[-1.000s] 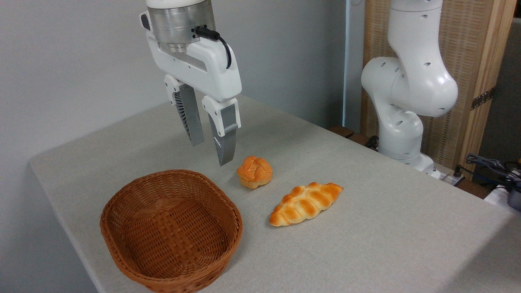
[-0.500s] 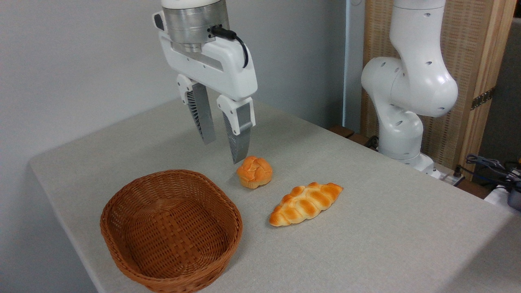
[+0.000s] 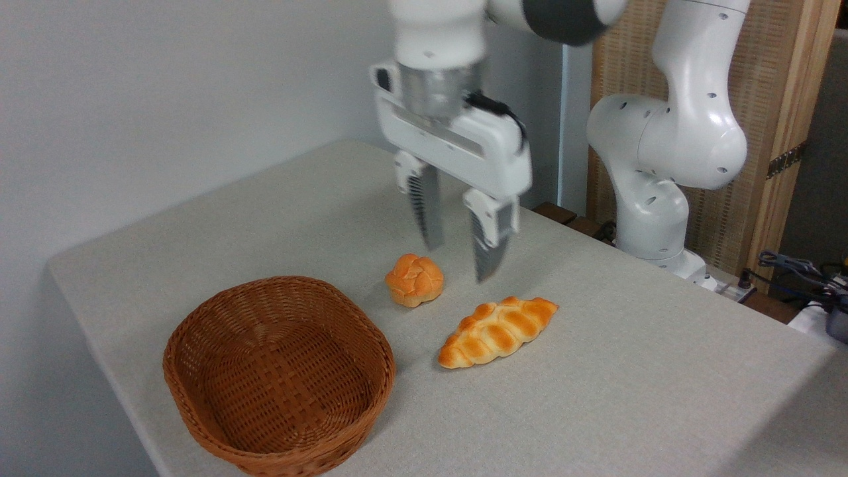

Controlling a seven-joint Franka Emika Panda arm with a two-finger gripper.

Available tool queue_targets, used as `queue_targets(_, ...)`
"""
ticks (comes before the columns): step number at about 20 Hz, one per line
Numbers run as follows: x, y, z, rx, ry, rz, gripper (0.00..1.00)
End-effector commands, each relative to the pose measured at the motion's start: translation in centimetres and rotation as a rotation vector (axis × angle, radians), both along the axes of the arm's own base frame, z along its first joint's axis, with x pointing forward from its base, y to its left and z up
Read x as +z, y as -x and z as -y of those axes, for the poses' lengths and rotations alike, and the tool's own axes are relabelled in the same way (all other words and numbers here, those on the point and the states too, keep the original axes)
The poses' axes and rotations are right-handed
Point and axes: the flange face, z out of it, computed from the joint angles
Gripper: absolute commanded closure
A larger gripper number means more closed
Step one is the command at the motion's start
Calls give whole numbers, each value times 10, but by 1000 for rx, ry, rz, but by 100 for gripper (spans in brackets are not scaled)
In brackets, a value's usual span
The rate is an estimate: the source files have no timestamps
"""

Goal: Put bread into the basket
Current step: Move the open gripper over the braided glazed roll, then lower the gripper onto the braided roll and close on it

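The bread (image 3: 497,331), a long braided golden-orange loaf, lies on the grey table right of centre. The basket (image 3: 199,326), oval brown wicker and with nothing in it, stands at the front left. My gripper (image 3: 458,262) hangs open above the table, blurred by motion, just behind and above the loaf and to the right of a small round bun (image 3: 415,279). Nothing is between its fingers (image 3: 491,244).
The arm's white base (image 3: 652,199) stands at the table's far right edge. Cables and a dark object (image 3: 811,281) lie beyond the right edge. The table (image 3: 629,384) ends close in front of the basket and at the left.
My gripper has swept to the right, from over the basket's far rim past the round bun to a spot behind the loaf. It stays open. Bread, bun and basket have not moved.
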Motion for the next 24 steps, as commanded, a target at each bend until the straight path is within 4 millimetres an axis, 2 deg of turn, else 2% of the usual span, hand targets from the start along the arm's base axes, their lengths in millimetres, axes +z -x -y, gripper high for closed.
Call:
queue_targets(1, -43, 46, -11, -88, 23, 17, 0)
queue_targets(8, -100, 55, -7, -159, 18, 25, 0)
queue_targets(17, -109, 52, -8, -192, 11, 33, 2)
queue_targets(21, -109, 52, -11, -307, -33, 31, 0)
queue_targets(24, -111, 52, -12, -318, -46, 24, 0)
